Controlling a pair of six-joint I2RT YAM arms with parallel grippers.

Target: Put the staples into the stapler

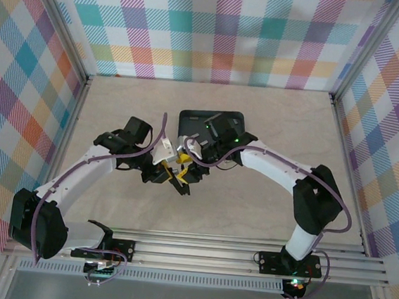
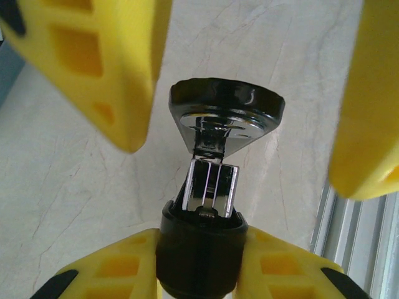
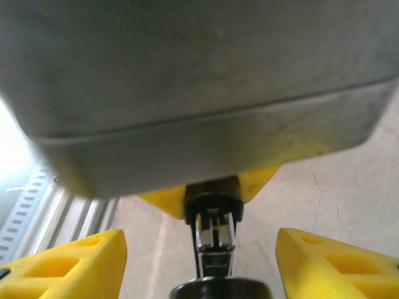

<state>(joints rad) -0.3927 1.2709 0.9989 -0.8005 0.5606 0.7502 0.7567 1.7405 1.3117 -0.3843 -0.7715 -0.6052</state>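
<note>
So, where this is at: the left gripper (image 2: 199,274) has its yellow fingers (image 2: 118,271) clamped tight on the rear of the small black plastic stapler (image 2: 198,246), which is lifted off the table with the rest of it sticking out past the fingertips. Just beyond those fingertips the stapler is swung open, so the shiny chrome staple channel (image 2: 211,187) is exposed and facing up, with the rounded black head (image 2: 225,103) folded away further out. I'd say the opening-up part is done. I honestly can't tell whether the channel has anything in it, though; it's all reflections. Facing it, the right gripper (image 3: 199,249) has its yellow fingers (image 3: 68,265) spread wide, one on each side of the open stapler and not touching it, with nothing between the pads that I can see. Past the right fingers sits the dark grey rounded-corner tray (image 1: 189,114) on the beige marbled table (image 1: 279,129). The staples themselves I can't pick out anywhere, as the tray is too small in the overhead view. So my guess is that fetching a strip, dropping it into the channel and closing the stapler are all left to do.
</note>
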